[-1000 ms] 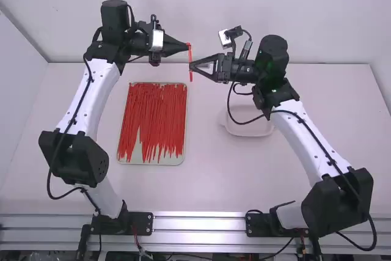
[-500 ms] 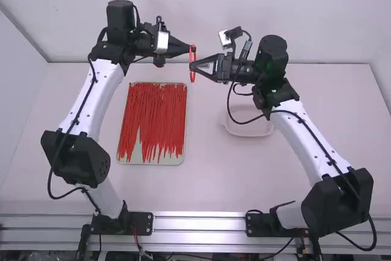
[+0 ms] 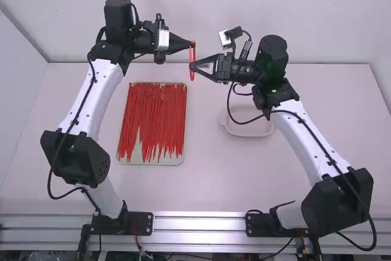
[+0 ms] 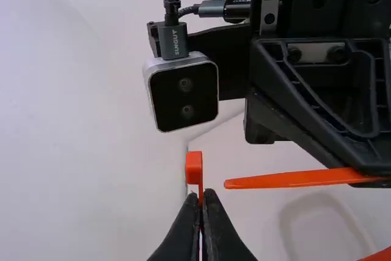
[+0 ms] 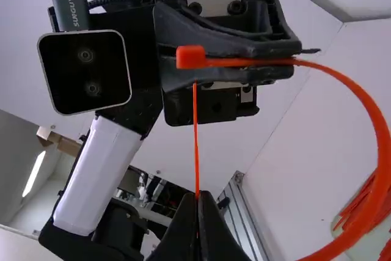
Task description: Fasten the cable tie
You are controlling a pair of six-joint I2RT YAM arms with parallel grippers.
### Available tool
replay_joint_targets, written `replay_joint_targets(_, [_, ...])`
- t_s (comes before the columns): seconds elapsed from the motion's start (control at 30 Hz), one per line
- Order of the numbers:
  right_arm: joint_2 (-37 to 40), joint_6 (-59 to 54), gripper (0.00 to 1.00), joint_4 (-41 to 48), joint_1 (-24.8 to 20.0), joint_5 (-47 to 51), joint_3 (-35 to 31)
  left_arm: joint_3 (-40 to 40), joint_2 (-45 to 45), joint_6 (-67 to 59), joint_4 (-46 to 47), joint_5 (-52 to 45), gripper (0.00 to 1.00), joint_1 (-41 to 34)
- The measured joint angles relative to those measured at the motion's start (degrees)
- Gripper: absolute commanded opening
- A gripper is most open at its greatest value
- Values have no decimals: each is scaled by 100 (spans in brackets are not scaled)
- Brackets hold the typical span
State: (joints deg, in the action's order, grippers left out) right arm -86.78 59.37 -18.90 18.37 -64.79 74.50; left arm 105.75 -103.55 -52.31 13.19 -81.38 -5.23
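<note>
Aluminium rail [image 3: 195,218] runs along the near edge of the white table [image 3: 214,169] and carries both arm bases. Farther out, left of centre, a shallow tray [image 3: 171,162] holds a loose layer of red spare ties [image 3: 153,120] laid lengthwise. Right of centre, a white dish [image 3: 247,129] rests on the table beneath the right forearm, well apart from the tray.

Beyond these items, both arms are raised above the far part of the table, between tray and dish, and face each other tip to tip. A single red cable tie [image 3: 192,59] hangs in the air between them, clear of the table.

The left tool [image 4: 200,195] has its fingers pressed together on the tie just below the square head [image 4: 193,168]. The right tool [image 5: 196,197] has its fingers pressed together on the thin tail end [image 4: 275,180].

From the head, the strap [image 5: 366,120] bows outward in a wide arc and returns to the right tool. The tail tip lies just beside the head. The left wrist view shows a small gap between them. Whether the tip is aligned with the head slot cannot be determined.
</note>
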Motion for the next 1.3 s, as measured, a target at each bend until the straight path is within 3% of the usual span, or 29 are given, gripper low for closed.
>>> replay_joint_targets(1.3, [0,-363,0,0,-17,118,0,0,0,-22,306,-240,2,9])
